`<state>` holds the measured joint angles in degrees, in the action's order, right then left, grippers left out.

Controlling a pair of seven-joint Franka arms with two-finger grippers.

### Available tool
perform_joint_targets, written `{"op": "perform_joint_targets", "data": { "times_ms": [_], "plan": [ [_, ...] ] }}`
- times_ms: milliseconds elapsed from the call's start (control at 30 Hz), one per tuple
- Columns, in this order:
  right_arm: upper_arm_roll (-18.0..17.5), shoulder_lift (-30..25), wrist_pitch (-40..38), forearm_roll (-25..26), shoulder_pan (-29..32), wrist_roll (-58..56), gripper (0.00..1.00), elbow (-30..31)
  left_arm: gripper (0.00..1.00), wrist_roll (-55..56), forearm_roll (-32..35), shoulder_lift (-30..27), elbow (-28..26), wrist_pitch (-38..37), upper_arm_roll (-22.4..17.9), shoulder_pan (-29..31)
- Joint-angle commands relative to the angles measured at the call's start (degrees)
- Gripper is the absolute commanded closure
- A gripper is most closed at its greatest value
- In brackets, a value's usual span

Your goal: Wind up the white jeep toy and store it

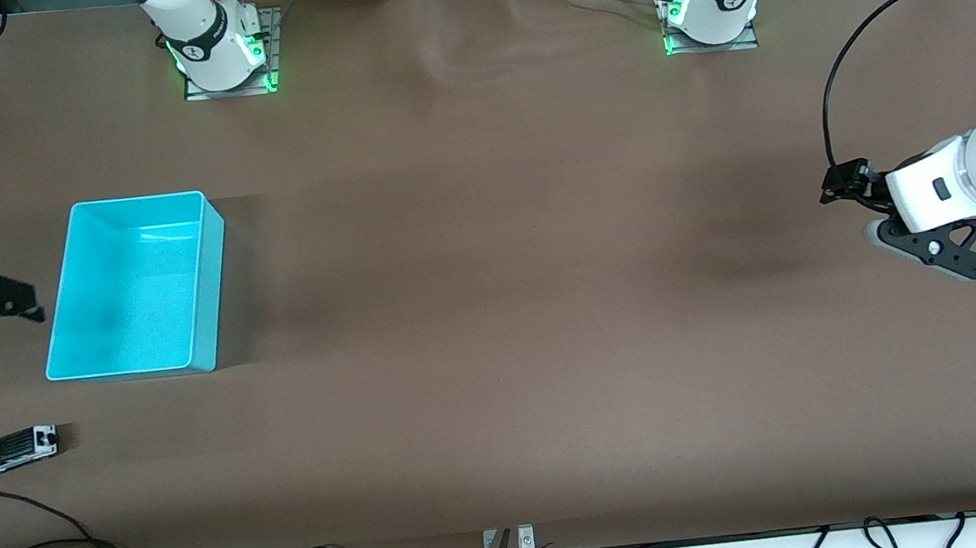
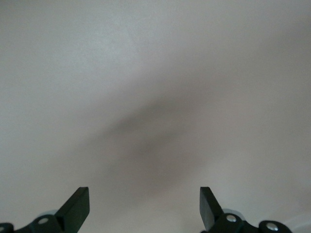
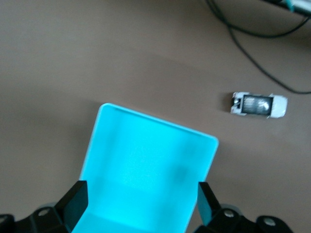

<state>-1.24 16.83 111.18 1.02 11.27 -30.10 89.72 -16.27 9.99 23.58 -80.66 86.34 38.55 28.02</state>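
– One target only: white jeep toy [image 1: 16, 449], flat on its wheels on the table, at about 7 o'clock from the turquoise bin [image 1: 214, 278] in the front view, nearer to that camera, well apart from the bin.
– Handling?
– Probably light, hard plastic, stiff, smooth sides. Likely to roll on those wheels if nudged. Tiny, so easy to knock away.
– Where to grip?
– Across the body sides, mid-length, between the wheels. Black roof section on top, nothing there to pinch. Winding likely means pressing down and dragging back, so needs a firm hold.
– Containers?
– Just the bin. Open top, upright, nothing visible inside, only shading on the floor.
– Grippers?
– Right gripper [image 3: 142, 199]: fingers spread wide, holding nothing, over the table just beside the bin at its 9 o'clock in the front view. Jeep at roughly 6 o'clock below it there.
– Left?
– Left gripper [image 2: 145, 204]: fingers spread too, nothing between them, over bare table toward the left arm's end, at 3 o'clock of the bin, well apart. Waiting.
– Hazards?
– Loose cables [image 1: 41, 545] at 6 o'clock of the jeep; worth avoiding.
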Motion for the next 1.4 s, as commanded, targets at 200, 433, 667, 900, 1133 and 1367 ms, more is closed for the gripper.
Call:
{"op": "perform_joint_targets", "data": {
  "times_ms": [200,433,667,900,1133,1367],
  "plan": [
    [-0.61,13.22,6.85,0.21,5.95,-16.73,0.0,-12.2,0.0,9.67,-1.12,-0.29,0.85,-0.91,0.47,-4.64],
    [-0.69,17.97,14.76,0.13,8.41,-27.45,0.0,-13.61,0.0,14.77,-1.03,-0.46,3.75,-1.52,3.72,-4.55],
    [-0.87,23.85,18.9,-4.44,10.96,-34.41,0.0,-17.82,0.0,15.22,-1.03,-3.18,3.67,-2.93,3.81,-4.81],
    [-1.22,29.4,24.17,-8.4,11.4,-35.12,0.0,-23.62,0.0,14.6,-1.73,-7.49,2.35,-2.58,-1.97,-7.88],
    [-1.83,30.28,27.51,-8.58,10.7,-34.68,0.0,-23.89,0.0,14.34,-11.83,-12.41,0.24,-2.05,-22.53,-21.49],
    [-3.07,29.75,25.85,-7.78,10.44,-38.18,0.0,-24.33,0.0,12.5,-12.1,-19.17,-9.5,5.93,-28.71,-26.35]
  ]
}}
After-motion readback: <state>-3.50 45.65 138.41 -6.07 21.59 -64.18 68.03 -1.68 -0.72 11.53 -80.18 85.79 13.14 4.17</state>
